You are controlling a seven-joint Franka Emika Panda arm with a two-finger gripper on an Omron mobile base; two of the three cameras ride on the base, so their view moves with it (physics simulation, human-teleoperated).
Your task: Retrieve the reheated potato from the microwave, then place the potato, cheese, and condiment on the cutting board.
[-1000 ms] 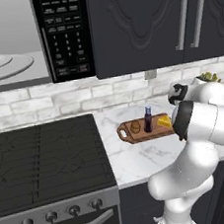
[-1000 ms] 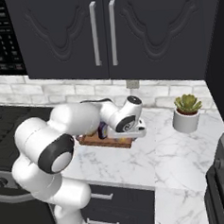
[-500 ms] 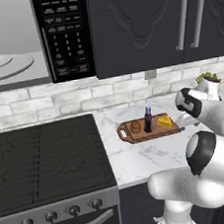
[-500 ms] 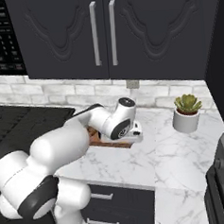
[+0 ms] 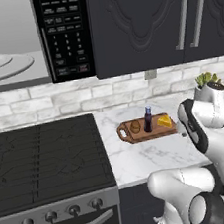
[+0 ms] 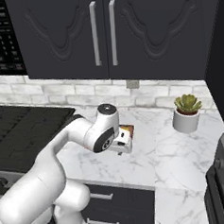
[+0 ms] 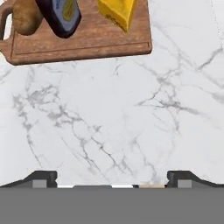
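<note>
**A:** Where are the food things?

**B:** All three are seen on the cutting board [image 5: 147, 132]. In the left base view the potato [image 5: 135, 127] is at the 9 o'clock end by the handle, the condiment [image 5: 147, 119] is stood upright in the middle, and the cheese [image 5: 164, 122] is at the 3 o'clock end. The board is laid on the marble counter [image 5: 149, 154], near the stove [image 5: 45, 157].

**A:** And the microwave?

**B:** The microwave [image 5: 35, 39] is up at 10 o'clock. Its door is open, and the glass plate inside looks bare.

**A:** What about the gripper?

**B:** In the hand view the gripper [image 7: 112, 178] is spread wide, and nothing is held between its fingers [image 7: 43, 178]. Only bare counter is seen in front of it, with the board at 12 o'clock.

**A:** So what should be done now?

**B:** The putting-down part looks finished. It is judged that the hand should be pulled back slowly, away from the board. The fingers should be left apart so nothing is pinched. The bottle is tall and thin, so it could be knocked over by a bump. The plant pot [image 6: 186, 112] at 3 o'clock in the right base view should be missed too.
</note>
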